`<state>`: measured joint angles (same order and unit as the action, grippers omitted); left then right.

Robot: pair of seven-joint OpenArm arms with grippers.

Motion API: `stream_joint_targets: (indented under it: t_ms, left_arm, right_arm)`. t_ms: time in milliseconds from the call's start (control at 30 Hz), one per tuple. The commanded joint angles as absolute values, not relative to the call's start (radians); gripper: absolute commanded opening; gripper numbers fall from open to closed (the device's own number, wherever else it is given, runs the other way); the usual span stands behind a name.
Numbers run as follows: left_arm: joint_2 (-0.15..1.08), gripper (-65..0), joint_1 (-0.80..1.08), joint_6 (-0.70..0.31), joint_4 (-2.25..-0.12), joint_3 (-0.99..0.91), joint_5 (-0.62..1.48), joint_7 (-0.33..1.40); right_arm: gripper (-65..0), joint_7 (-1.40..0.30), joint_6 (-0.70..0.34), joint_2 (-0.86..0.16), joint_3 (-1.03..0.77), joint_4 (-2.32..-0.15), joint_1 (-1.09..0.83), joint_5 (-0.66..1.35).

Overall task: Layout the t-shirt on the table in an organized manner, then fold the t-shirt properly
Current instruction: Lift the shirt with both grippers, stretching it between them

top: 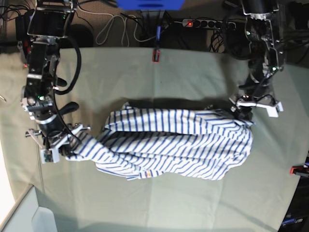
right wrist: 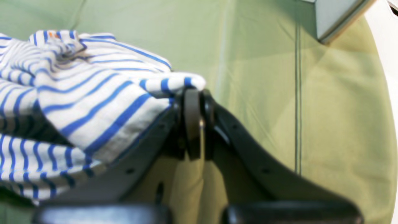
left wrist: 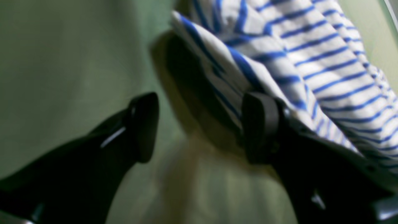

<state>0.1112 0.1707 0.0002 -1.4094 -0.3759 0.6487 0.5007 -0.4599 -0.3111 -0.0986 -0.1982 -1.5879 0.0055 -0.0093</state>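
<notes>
The t-shirt (top: 174, 145), white with thin blue stripes, lies crumpled and stretched sideways across the middle of the table (top: 159, 82). My right gripper (top: 67, 146) is at the shirt's left end in the base view. In the right wrist view this gripper (right wrist: 197, 93) is shut on a striped edge of the t-shirt (right wrist: 93, 102). My left gripper (top: 244, 112) sits at the shirt's upper right corner. Its jaws (left wrist: 202, 127) stand open with bare table between them. The t-shirt (left wrist: 311, 56) drapes over the outer side of the right finger (left wrist: 261, 127).
Red clips (top: 156, 54) (top: 299, 170) hold the table cover at the far and right edges. Cables and a power strip (top: 207, 22) lie behind the table. A pale grey box (top: 38, 217) stands at the front left corner, also in the right wrist view (right wrist: 335, 15).
</notes>
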Motion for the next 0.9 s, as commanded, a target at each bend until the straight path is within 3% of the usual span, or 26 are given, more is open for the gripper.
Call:
stream_joint_targets:
  t_ms: [0,100,333,400,500,667,767,867]
  left_arm:
    - [0.11,-24.2,0.162,-0.005,-1.442,-0.383,0.654,0.481]
    - [0.108,-24.2,0.162,-0.005,-1.461,-0.384,0.654,0.481]
    - [0.105,-24.2,0.097,-0.002,-1.448,-0.384,0.653,0.481]
    - [0.105,-24.2,0.074,-0.001,-1.446,-0.384,0.653,0.481]
    - [0.104,-24.2,0.047,-0.001,-1.415,-0.38,0.653,0.481]
    - [0.104,-25.6,0.001,-0.004,-1.31,-0.375,0.653,0.481]
    - [0.104,-37.3,0.002,-0.004,-1.28,-0.381,0.653,0.481]
    - [0.108,-63.5,0.019,-0.004,-1.322,-0.398,0.654,0.481]
  right_arm:
    - [-65.0,-0.435,-0.312,-0.119,-0.2,-1.618,0.002,-0.002]
    - [-64.2,-0.435,-0.312,-0.122,-0.196,-1.644,-0.024,-0.002]
    - [-39.0,-0.435,-0.312,-0.122,-0.196,-1.652,-0.071,-0.002]
    - [-34.7,-0.435,-0.312,-0.12,-0.196,-1.658,-0.076,-0.002]
    - [-31.4,-0.435,-0.312,-0.12,-0.196,-1.658,-0.09,-0.002]
    - [-31.4,-0.435,-0.312,-0.12,-0.197,-1.658,-0.093,-0.002]
    - [-31.4,-0.435,-0.312,-0.12,-0.2,-1.658,-0.093,-0.002]
    - [-31.4,-0.435,-0.312,-0.12,-0.2,-1.658,-0.091,-0.002]
